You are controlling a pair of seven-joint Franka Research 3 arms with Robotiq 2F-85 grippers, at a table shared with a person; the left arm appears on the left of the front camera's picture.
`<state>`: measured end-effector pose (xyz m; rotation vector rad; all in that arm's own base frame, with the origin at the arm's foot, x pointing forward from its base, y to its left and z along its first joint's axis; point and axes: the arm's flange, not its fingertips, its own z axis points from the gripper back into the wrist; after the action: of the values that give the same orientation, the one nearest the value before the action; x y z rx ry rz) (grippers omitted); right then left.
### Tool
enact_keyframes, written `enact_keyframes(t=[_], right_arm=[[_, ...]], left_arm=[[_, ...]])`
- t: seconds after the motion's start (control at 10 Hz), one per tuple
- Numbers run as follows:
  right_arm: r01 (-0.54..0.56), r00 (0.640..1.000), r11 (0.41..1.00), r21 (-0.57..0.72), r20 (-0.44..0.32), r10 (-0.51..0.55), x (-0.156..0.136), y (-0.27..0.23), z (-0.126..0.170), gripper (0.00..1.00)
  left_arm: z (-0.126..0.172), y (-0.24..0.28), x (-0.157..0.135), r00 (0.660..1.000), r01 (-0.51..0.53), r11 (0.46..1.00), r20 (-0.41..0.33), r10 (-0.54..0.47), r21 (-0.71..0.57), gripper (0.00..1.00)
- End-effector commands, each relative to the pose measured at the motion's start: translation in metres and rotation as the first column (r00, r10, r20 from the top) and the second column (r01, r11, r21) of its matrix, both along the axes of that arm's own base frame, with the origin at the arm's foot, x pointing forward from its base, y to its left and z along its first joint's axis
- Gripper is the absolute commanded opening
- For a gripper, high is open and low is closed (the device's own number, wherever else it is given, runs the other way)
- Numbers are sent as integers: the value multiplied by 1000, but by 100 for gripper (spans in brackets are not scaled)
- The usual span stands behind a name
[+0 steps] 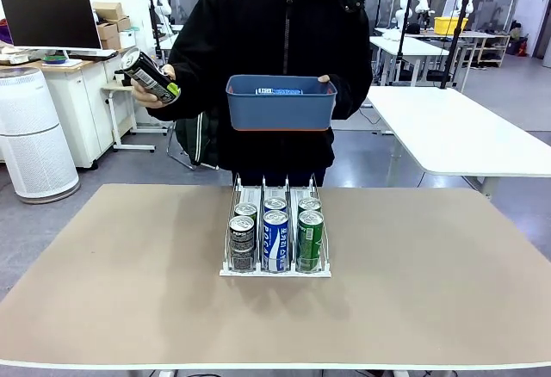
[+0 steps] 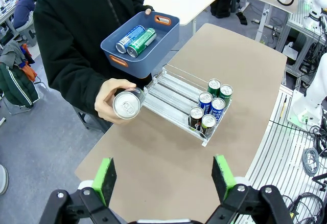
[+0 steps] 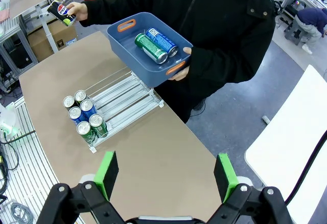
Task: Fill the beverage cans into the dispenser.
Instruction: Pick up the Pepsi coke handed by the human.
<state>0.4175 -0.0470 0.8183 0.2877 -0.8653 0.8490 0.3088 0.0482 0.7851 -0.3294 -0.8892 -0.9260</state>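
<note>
We read this as open-plan lab, not home. We see white worktables (image 1: 456,132) in rows on grey floor (image 1: 129,175), monitor (image 1: 50,21) on side counter, cardboard boxes (image 1: 110,11) stacked beside it. We note white cylindrical air purifier (image 1: 30,136), yellow crate (image 1: 449,24) on far table, black stand (image 1: 456,37), loose cables (image 2: 312,158) beside tan tabletop (image 2: 245,81).
</note>
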Motion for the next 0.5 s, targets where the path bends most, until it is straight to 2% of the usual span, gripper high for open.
enact_keyframes(t=[0.0, 0.2, 0.4], right_arm=[[5, 1000, 1000, 1, 5, -5, 0, 0, 0, 100], [5, 1000, 1000, 1, 5, -5, 0, 0, 0, 100], [5, 1000, 1000, 1, 5, -5, 0, 0, 0, 100]], left_arm=[[-1, 0, 0, 1000, 2, 1000, 1, -2, 0, 100], [0, 0, 0, 1000, 0, 1000, 0, 0, 0, 100], [2, -5, 18, 996, -79, 997, -40, 78, -21, 100]])
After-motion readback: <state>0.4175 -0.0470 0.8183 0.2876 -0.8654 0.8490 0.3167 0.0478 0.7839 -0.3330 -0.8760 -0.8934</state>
